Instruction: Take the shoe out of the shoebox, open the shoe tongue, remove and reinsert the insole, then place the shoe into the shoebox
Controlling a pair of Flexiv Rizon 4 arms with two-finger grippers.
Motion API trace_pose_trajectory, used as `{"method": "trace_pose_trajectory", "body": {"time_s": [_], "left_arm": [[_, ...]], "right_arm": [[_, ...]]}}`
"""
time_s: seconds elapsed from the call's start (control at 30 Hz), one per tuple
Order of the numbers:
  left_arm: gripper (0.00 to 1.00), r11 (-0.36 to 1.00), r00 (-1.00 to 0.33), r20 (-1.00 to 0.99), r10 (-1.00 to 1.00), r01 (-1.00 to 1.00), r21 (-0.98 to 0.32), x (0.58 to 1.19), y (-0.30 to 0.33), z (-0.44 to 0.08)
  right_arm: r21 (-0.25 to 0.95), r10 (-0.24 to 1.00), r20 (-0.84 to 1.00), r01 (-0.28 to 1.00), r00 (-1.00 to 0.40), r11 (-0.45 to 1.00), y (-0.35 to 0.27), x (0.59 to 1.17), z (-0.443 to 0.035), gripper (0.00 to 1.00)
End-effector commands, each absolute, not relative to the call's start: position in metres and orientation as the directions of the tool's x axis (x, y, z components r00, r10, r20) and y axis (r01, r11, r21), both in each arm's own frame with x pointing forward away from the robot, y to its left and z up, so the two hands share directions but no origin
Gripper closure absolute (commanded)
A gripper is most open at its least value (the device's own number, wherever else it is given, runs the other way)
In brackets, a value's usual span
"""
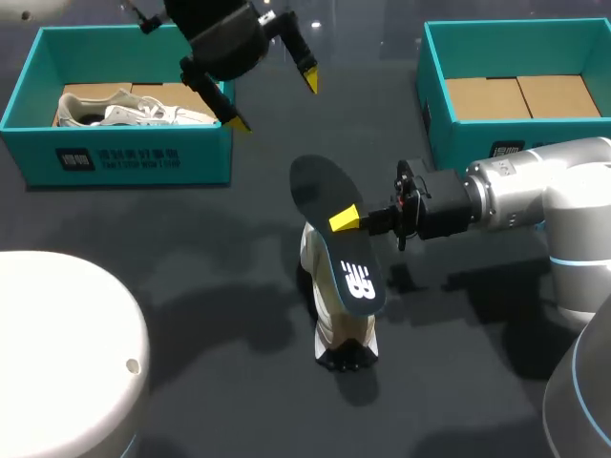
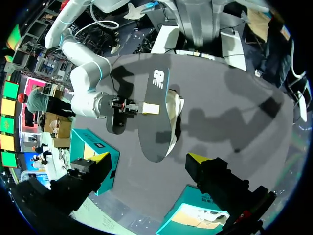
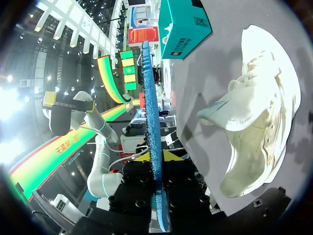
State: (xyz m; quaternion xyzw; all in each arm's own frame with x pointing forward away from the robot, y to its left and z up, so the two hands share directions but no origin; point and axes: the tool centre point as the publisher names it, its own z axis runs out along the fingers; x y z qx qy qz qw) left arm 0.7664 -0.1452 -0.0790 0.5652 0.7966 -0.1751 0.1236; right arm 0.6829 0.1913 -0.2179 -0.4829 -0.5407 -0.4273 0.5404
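Right arm comes in from the right side. Its right gripper (image 1: 349, 219) is clamped on the insole (image 1: 329, 205), one yellow tip on each face, about halfway along its length. In the right wrist view the insole (image 3: 149, 98) stands edge-on between the fingers (image 3: 172, 155), blue on that side.

In the head view the insole is dark with a white mark near its lower end. It is held tilted over the white shoe (image 1: 336, 329), which rests on the table (image 1: 191, 286) between the two boxes. We cannot tell whether insole and shoe touch.

The left gripper (image 1: 273, 100) hangs above the table near the left shoebox (image 1: 115, 157), fingers spread wide and holding nothing. That box holds a second white shoe (image 1: 134, 110). The right shoebox (image 1: 439, 124) shows a bare cardboard floor.
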Motion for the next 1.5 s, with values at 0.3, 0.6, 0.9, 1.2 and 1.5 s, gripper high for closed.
{"method": "trace_pose_trajectory", "body": {"time_s": [0.3, 0.6, 0.9, 1.2, 1.5], "left_arm": [[0.0, 0.37, -0.349, 0.181, 0.92, 0.923, -0.103, 0.784, -0.197, -0.09], [0.0, 0.36, -0.316, 0.324, 0.892, 0.929, -0.084, 0.783, -0.216, -0.102], [0.0, 0.36, -0.307, 0.373, 0.876, 0.929, -0.082, 0.783, -0.226, -0.11], [0.0, 0.37, -0.314, 0.369, 0.875, 0.924, -0.091, 0.785, -0.227, -0.118], [0.0, 0.385, -0.342, 0.267, 0.901, 0.914, -0.126, 0.784, -0.211, -0.118]], "right_arm": [[-0.061, 0.065, 0.997, 0.984, 0.051, 0.168, 0.191, 0.682, -0.217, 1.0], [-0.061, 0.065, 0.997, 0.984, 0.051, 0.168, 0.191, 0.682, -0.217, 1.0], [-0.061, 0.065, 0.997, 0.984, 0.051, 0.168, 0.191, 0.682, -0.217, 1.0], [-0.061, 0.065, 0.997, 0.984, 0.051, 0.168, 0.191, 0.682, -0.217, 1.0], [-0.061, 0.065, 0.997, 0.984, 0.051, 0.168, 0.191, 0.682, -0.217, 1.0]]}}
